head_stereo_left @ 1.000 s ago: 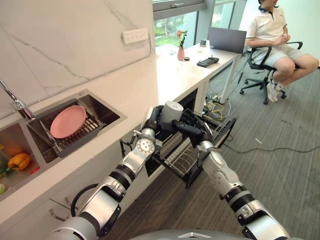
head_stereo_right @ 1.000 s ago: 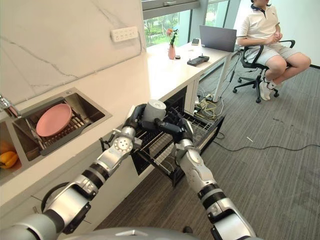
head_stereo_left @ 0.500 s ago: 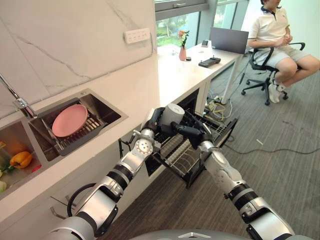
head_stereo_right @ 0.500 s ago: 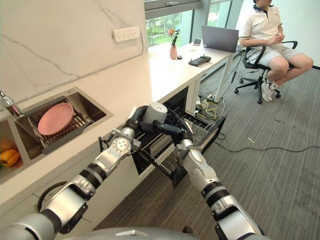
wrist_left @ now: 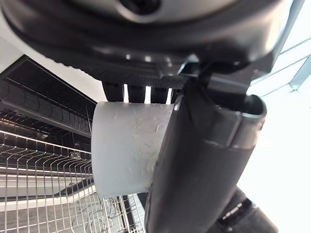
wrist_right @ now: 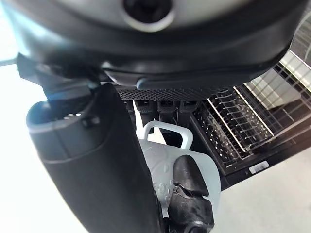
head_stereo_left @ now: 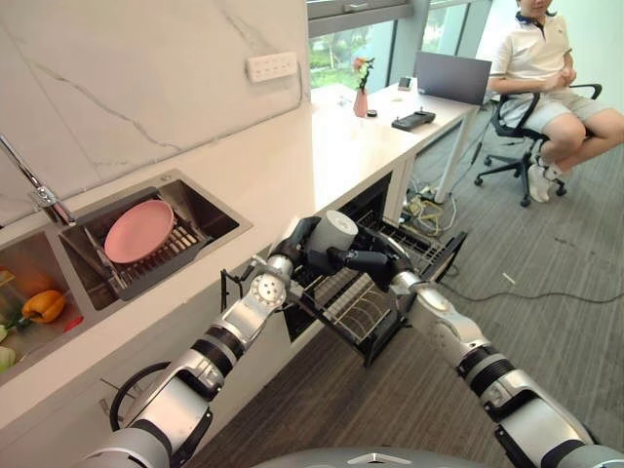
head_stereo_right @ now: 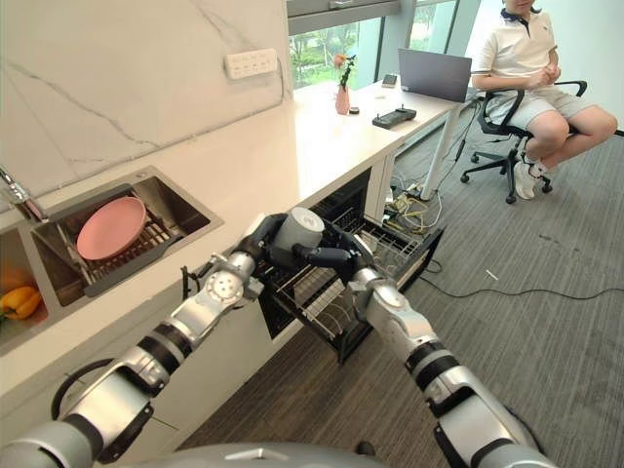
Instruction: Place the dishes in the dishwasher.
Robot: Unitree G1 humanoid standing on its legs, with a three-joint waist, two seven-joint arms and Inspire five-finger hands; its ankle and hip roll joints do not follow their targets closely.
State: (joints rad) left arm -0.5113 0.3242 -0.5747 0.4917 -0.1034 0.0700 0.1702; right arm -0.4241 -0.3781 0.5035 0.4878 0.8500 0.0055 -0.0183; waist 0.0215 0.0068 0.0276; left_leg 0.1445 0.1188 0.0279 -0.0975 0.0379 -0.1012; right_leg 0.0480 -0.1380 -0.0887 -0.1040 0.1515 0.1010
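Observation:
A white mug (head_stereo_left: pixel 334 231) with a loop handle (wrist_right: pixel 167 130) hangs in the air over the pulled-out wire rack (head_stereo_left: pixel 356 314) of the dishwasher under the counter. My left hand (head_stereo_left: pixel 295 237) is shut on it from the counter side, its fingers behind the mug (wrist_left: pixel 126 150) and its thumb (wrist_left: pixel 194 160) across the front. My right hand (head_stereo_left: pixel 363 260) reaches in from the other side and is open around the same mug, its fingers (wrist_right: pixel 165 106) above the handle and its thumb (wrist_right: pixel 97 160) along the wall. A pink plate (head_stereo_left: pixel 138 231) stands in the sink's drying rack.
The rack juts into the grey carpeted aisle. A sink basin (head_stereo_left: pixel 210 216) and faucet (head_stereo_left: pixel 37 193) lie at the left, with a yellow pepper (head_stereo_left: pixel 41 304) beside them. At the counter's far end are a vase (head_stereo_left: pixel 361 98), a laptop (head_stereo_left: pixel 451 76) and a seated person (head_stereo_left: pixel 546 58).
My left hand has lowered the mug a little toward the rack, and the right arm has stretched out lower. The camera has shifted slightly.

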